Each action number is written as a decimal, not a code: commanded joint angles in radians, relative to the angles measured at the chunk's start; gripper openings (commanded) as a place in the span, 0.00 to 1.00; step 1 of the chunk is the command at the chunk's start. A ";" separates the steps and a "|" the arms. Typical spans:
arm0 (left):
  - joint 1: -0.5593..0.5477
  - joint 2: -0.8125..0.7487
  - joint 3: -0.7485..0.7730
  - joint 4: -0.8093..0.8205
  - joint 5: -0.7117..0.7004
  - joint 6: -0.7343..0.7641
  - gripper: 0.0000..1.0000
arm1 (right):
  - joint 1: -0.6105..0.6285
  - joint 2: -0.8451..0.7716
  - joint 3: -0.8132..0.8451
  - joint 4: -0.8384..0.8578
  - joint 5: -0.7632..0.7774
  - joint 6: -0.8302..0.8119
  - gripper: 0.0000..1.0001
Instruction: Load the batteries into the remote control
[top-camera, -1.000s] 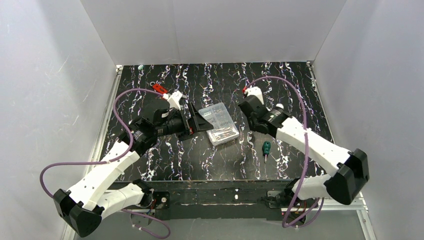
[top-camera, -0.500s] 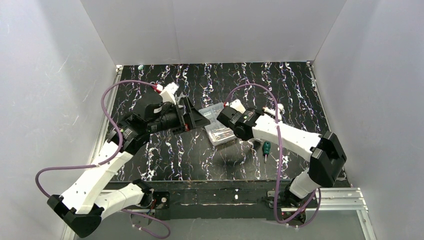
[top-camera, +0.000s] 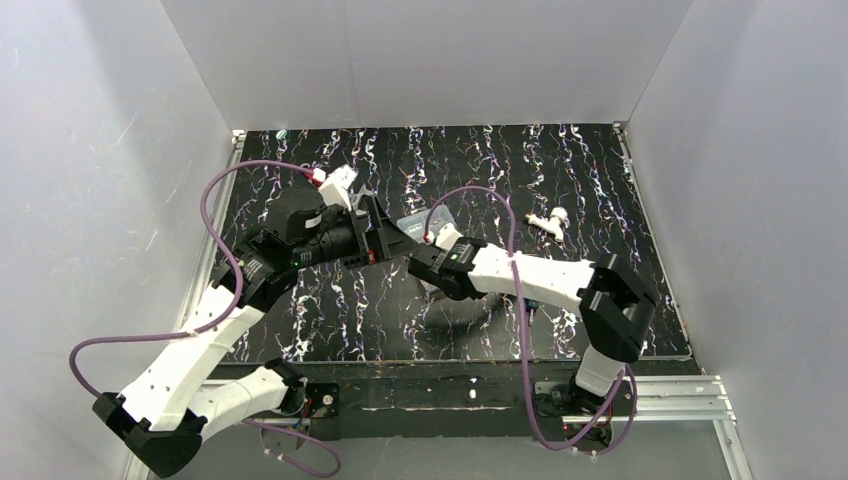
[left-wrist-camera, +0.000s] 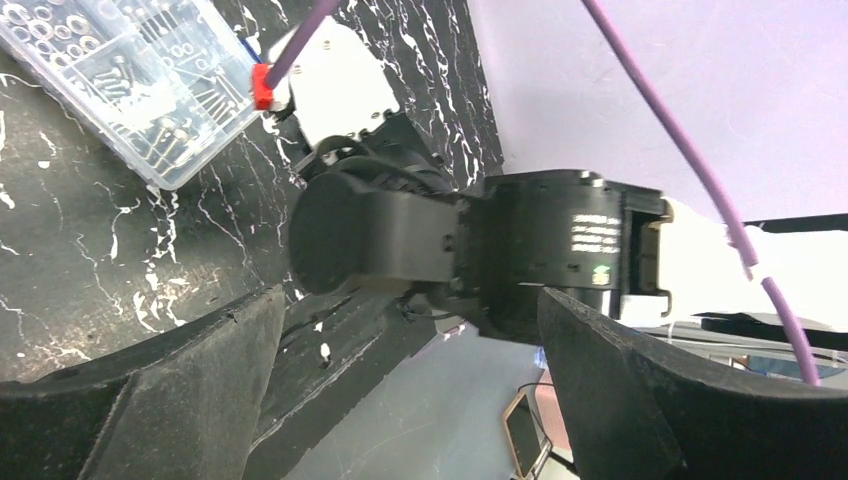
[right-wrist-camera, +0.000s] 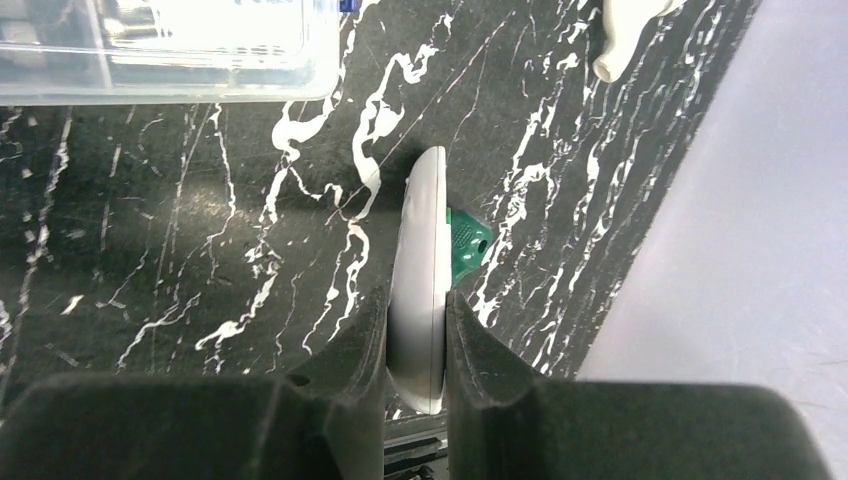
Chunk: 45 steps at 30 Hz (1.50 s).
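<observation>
Since the right arm (top-camera: 530, 275) has been swung left across the counter (top-camera: 600, 170), the remote control (right-wrist-camera: 418, 240) is found clamped edge-on in the right pincer (right-wrist-camera: 415, 320), brought before the wide-spread left pincer (left-wrist-camera: 405, 300); batteries are not seen.

Both arms are built from smooth white shell links joined by bulky black joint housings. The left arm (top-camera: 200, 345) rises from the left near corner of the tabletop and the right arm (top-camera: 530, 278) from the right near corner. A thin purple cable (top-camera: 206, 208) is looped off the left arm. Another purple cable (left-wrist-camera: 694, 170) is run along the right arm and ended by a red plug (left-wrist-camera: 262, 87) set in a white camera block (left-wrist-camera: 335, 85). White lettering and a small green mark are printed on the right arm's black wrist housing (left-wrist-camera: 560, 240). The left gripper (left-wrist-camera: 405, 300) is fitted with broad, matte black fingers (left-wrist-camera: 130, 400). Similar matte black fingers (right-wrist-camera: 330, 400) are seen on the right gripper (right-wrist-camera: 415, 300).
</observation>
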 joint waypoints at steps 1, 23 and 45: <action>-0.005 -0.005 -0.024 0.073 0.061 -0.019 0.98 | 0.027 0.080 0.009 -0.002 0.015 0.085 0.13; -0.004 -0.029 -0.066 0.095 0.039 -0.031 0.98 | 0.139 0.304 0.023 0.098 -0.037 0.166 0.34; -0.004 -0.020 -0.061 0.084 0.049 -0.032 0.98 | 0.165 0.173 0.040 0.169 -0.067 0.152 0.69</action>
